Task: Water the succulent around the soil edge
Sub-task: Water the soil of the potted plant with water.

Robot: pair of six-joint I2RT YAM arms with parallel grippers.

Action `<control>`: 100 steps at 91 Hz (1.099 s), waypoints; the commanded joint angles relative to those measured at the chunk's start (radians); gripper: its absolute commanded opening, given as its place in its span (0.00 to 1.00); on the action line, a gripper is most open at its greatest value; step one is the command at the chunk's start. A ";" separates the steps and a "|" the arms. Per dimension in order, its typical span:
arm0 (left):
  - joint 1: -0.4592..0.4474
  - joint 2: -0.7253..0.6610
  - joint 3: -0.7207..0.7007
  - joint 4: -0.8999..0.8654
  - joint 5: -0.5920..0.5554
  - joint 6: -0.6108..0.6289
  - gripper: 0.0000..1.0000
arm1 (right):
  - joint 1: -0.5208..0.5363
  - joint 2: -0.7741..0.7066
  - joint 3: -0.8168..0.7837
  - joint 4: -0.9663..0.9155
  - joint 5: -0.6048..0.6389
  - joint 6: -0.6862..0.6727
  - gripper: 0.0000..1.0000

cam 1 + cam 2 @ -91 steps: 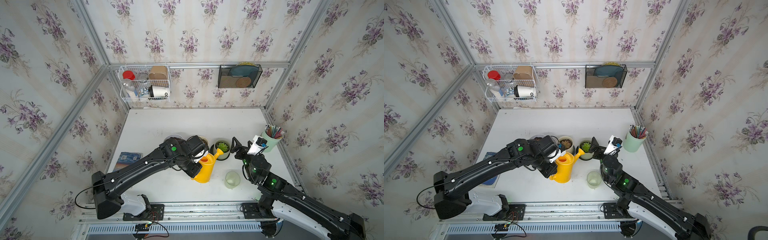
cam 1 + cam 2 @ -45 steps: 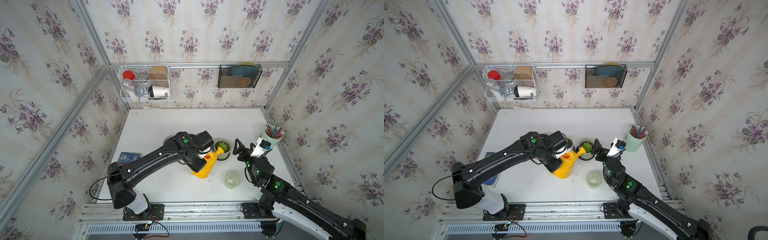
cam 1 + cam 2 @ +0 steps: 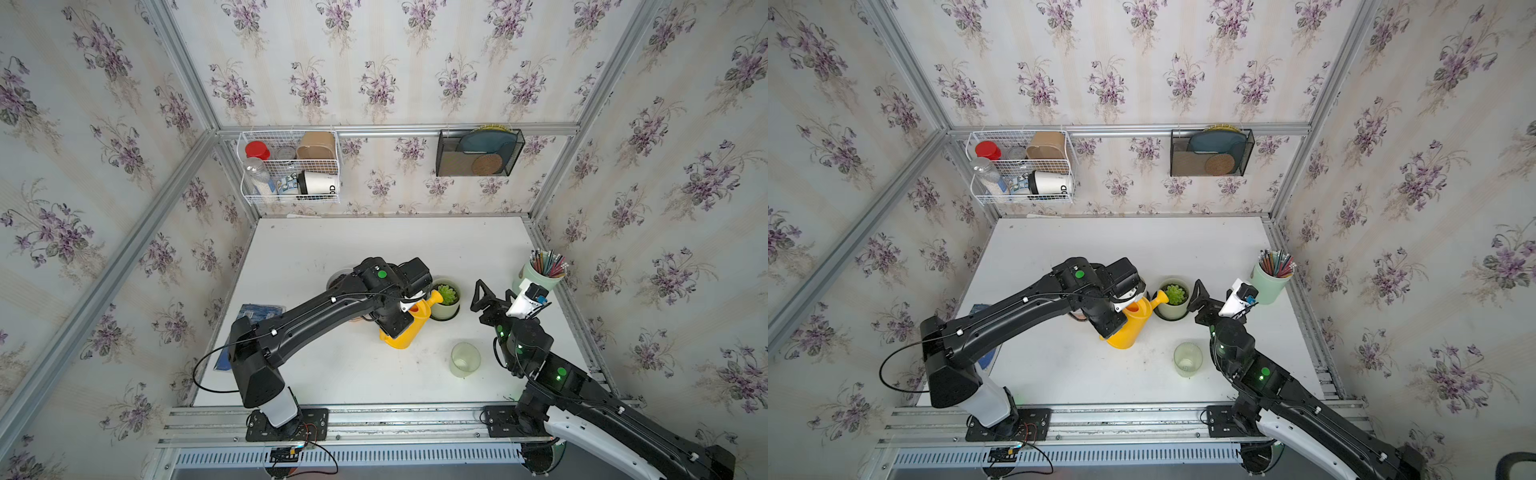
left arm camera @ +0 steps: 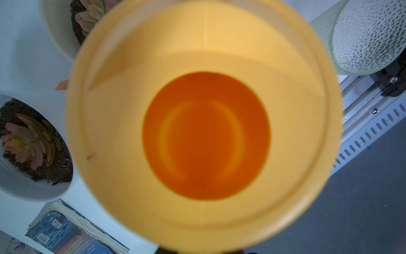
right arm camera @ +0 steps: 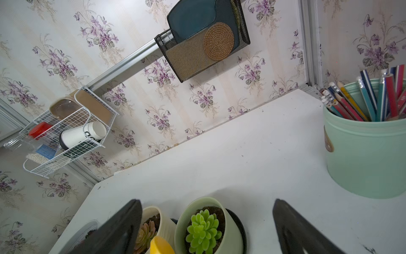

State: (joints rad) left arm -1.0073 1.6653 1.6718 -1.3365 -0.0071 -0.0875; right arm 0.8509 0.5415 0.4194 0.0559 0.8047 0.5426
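Your left tool [image 3: 401, 318]: clamped on watering can [image 3: 409, 332], spout aimed at green succulent [image 3: 447, 293]; right tool [image 3: 492, 296] wide, empty, beside pot [image 3: 443, 312].

A: Can's colour?
B: Watering can [image 3: 420, 319]: yellow, orange deep inside. My jaws: black.
A: Plant?
B: Succulent [image 3: 447, 294]: bright green. Pot [image 3: 445, 311] pale green, soil [image 5: 216, 210] dark.
A: Surroundings?
B: Tabletop [image 3: 374, 249] white. Glass [image 3: 464, 359] pale green, dimpled. Pencil cup [image 3: 528, 274] mint. Book [image 3: 259, 311] blue. Wallpaper [image 3: 374, 62]: cream stripes, purple flower sprays.
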 commanded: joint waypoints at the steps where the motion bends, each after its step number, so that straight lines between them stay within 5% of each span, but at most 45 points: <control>1: 0.003 0.011 0.009 -0.015 -0.019 0.020 0.00 | 0.001 -0.003 -0.002 -0.005 0.016 0.004 0.97; 100: -0.001 0.032 0.019 0.003 -0.027 0.029 0.00 | 0.001 -0.004 -0.001 -0.014 0.012 0.011 0.97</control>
State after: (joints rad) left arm -1.0054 1.7050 1.6863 -1.3495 -0.0338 -0.0696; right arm 0.8509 0.5369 0.4183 0.0395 0.8066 0.5495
